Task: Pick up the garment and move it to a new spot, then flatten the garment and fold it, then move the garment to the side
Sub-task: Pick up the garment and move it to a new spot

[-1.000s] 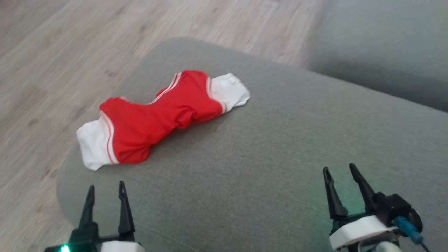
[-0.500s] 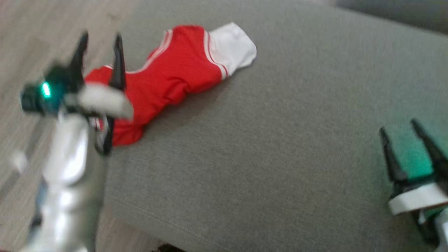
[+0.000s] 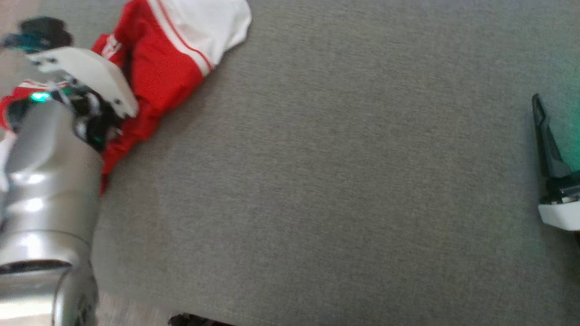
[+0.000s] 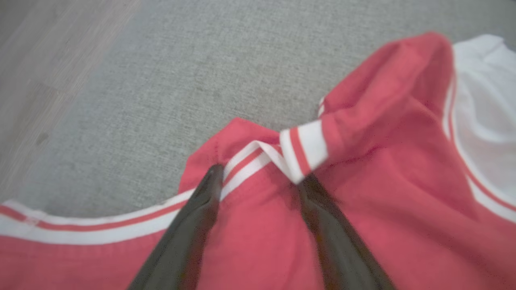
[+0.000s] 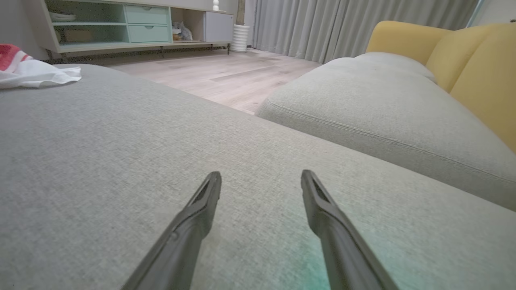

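Note:
The garment (image 3: 158,68), red with white sleeves and striped trim, lies crumpled at the far left of the grey cushion (image 3: 340,181). My left arm (image 3: 50,181) reaches over it, its wrist covering the garment's middle. In the left wrist view my left gripper (image 4: 260,177) is open, its fingertips (image 4: 211,181) pressed down on the red cloth (image 4: 363,169) on either side of the striped collar. Far to the right, one finger (image 3: 546,145) of my right gripper shows at the picture's edge. My right gripper (image 5: 261,177) hangs open just above bare cushion, with the garment (image 5: 28,72) far off to its left.
A second grey cushion (image 5: 363,100) with a yellow backrest (image 5: 475,68) lies beyond a gap to the right. Wooden floor (image 5: 225,76) lies past the cushion's far edge, with a low shelf unit (image 5: 133,28) and curtains (image 5: 342,24) behind. The cushion's near edge (image 3: 136,308) shows only at the bottom left.
My left arm has swung forward from the near edge onto the garment, fingers still apart. The head camera has tipped down and closer. The right gripper stays open.

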